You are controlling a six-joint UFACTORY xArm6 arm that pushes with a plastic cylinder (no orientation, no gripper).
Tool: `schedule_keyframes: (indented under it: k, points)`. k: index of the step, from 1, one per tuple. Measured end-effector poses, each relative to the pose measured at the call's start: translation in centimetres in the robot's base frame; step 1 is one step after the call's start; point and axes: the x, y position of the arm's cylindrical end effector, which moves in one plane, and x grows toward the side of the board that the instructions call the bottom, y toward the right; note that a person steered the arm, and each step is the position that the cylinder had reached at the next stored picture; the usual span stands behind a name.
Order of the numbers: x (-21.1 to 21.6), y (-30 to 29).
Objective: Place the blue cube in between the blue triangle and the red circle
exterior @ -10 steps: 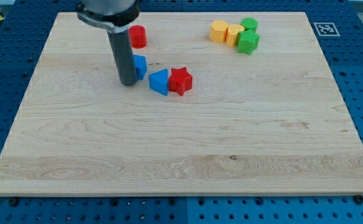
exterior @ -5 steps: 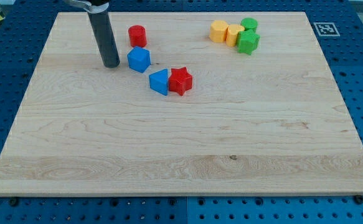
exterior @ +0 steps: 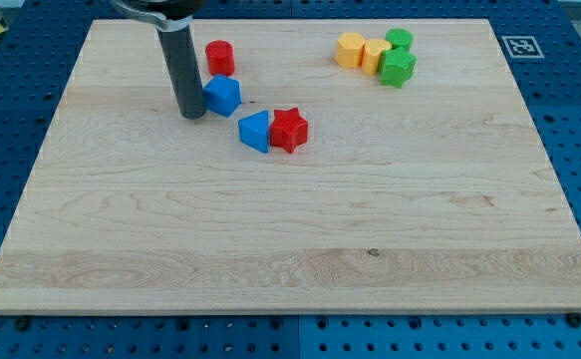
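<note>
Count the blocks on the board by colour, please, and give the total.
Blue: 2, the blue cube and the blue triangle
Red: 2, the red circle and the red star
Yellow: 2, at and
Green: 2, at and
Total: 8

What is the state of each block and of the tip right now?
my tip: down on the board, at the blue cube's left side, seemingly touching
blue cube: between red circle and blue triangle, apart from both
red circle: upright, alone
blue triangle: touching the red star
red star: against the blue triangle's right
yellow blocks: two, side by side
green blocks: two, beside the yellow ones
</note>
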Motion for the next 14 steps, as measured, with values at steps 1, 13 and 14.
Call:
schedule_keyframes:
  k: [1,13,14]
  points:
    - [-1.5,-1.7]
    - [0.8,3.0]
    - [1.9,6.5]
